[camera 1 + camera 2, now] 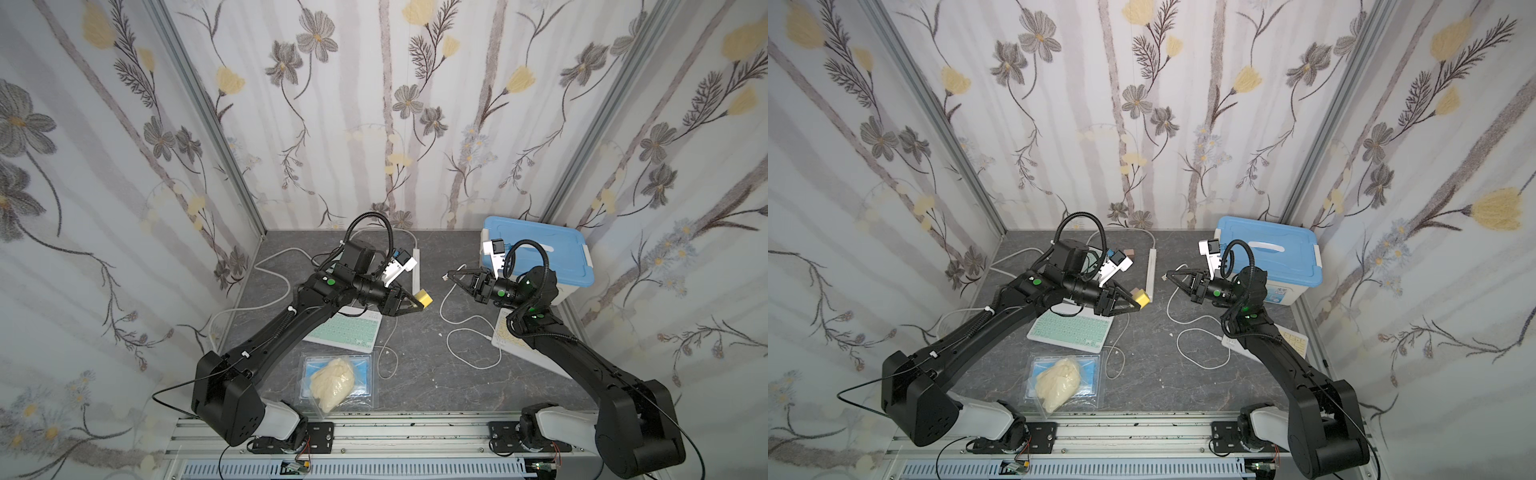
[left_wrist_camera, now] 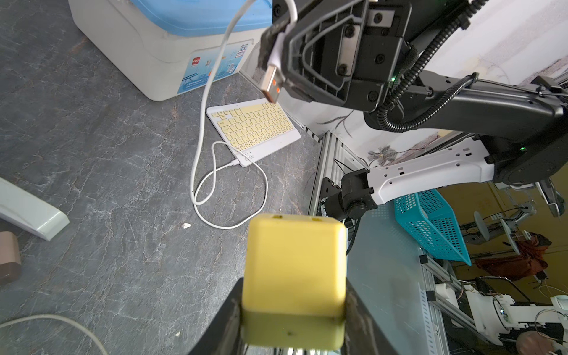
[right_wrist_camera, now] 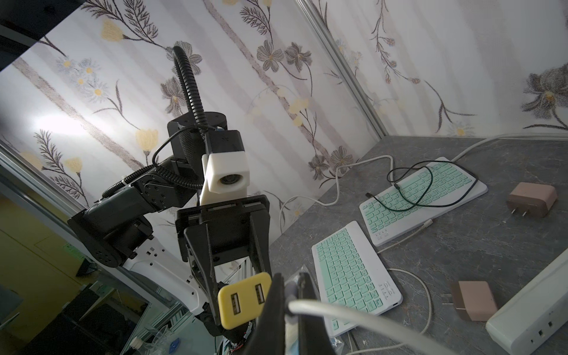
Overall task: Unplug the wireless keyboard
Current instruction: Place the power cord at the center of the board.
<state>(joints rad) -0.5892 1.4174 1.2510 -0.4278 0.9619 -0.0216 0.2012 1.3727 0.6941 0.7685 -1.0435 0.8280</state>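
Found the left gripper [image 1: 420, 301] clamped on a yellow charger [image 2: 293, 267], fingers narrowed against two opposite sides of the cube. Saw two USB ports [image 3: 235, 302] on its face in the right wrist view, turned toward the right gripper [image 1: 449, 276]. Found that gripper's fingers pinched almost together on the plug [image 2: 272, 81] of a white cable [image 2: 199, 147], with the metal tip and orange insert bare. Saw a gap between plug and charger in both top views.

Traced the cable from the plug down to the table [image 1: 415, 374], through loose loops, to the yellow keyboard [image 2: 253, 129]; found the far end seated in that keyboard's edge. Placed the yellow keyboard flat on the table just beside the box [image 2: 138, 46], largely hidden under the right arm in both top views.

Read a red logo on the box label [image 2: 212, 67] as "deli", though small; could not read the rest of the print. Could not read the key legends either.

Noted a green keyboard [image 1: 347, 332] under the left arm, a second green keyboard [image 3: 424, 196] behind it with a black cord lying across it, two brown chargers [image 3: 533, 198] [image 3: 475, 299] beside a white strip [image 1: 416, 266], and a clear bag [image 1: 336, 382] near the front edge.
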